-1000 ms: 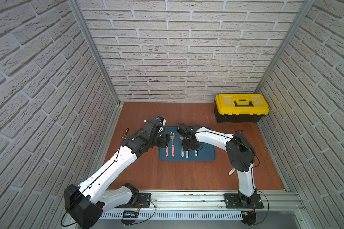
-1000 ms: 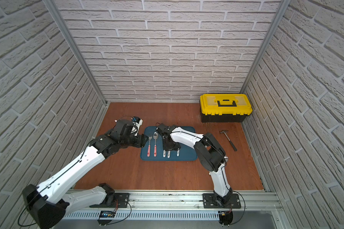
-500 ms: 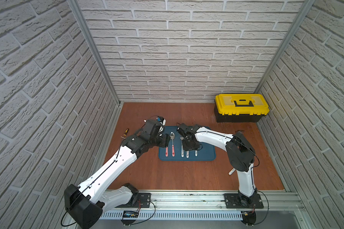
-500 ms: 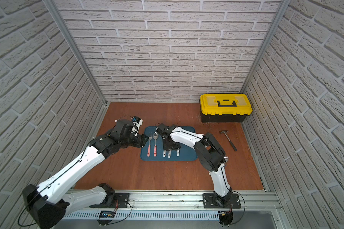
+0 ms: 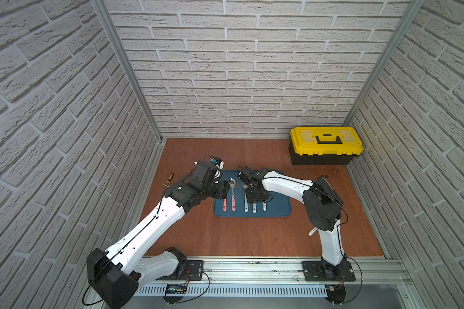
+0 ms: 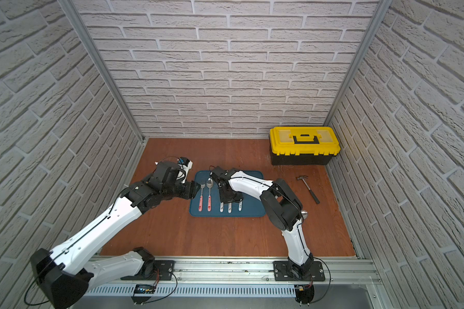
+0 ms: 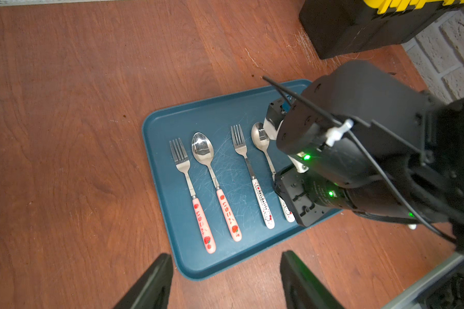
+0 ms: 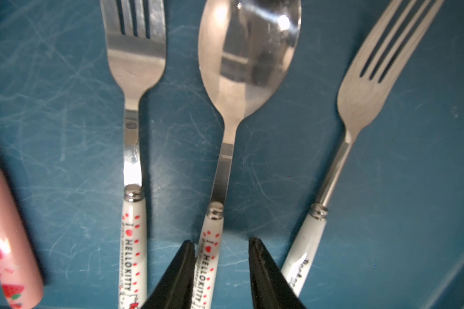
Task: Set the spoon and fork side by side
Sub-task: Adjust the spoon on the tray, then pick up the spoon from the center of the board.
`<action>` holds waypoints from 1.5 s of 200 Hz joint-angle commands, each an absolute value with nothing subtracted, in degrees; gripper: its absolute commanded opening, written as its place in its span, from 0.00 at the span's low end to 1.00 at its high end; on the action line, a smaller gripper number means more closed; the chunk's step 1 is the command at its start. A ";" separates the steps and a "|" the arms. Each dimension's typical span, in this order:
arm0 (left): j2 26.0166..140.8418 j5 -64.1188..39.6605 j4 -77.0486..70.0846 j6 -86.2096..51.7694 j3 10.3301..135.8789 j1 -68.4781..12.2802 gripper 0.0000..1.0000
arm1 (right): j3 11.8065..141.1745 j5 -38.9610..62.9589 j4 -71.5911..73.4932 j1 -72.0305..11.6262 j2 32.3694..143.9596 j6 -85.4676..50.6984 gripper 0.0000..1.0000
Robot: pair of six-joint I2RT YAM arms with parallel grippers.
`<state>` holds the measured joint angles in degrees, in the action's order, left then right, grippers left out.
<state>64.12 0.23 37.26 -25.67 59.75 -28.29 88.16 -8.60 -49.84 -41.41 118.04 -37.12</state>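
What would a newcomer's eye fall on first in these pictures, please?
The bright yellow toolbox in the back right corner stands out first. Next comes the central blue tray, holding five pieces of cutlery in a row, with the right arm's fingers straddling a white-handled spoon.

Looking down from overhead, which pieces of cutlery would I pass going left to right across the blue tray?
pink-handled fork → pink-handled spoon → Hello Kitty fork → Hello Kitty spoon → plain white-handled fork
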 commanded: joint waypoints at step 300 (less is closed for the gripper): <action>65.40 -5.19 32.43 -24.42 58.01 -31.75 0.72 | 37.07 -7.89 -58.85 -15.10 59.80 -56.43 0.49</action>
<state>65.17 -3.88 34.89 -25.17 59.02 -31.42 37.76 -9.72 -61.78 -16.71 58.76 -56.55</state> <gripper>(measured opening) 0.715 0.492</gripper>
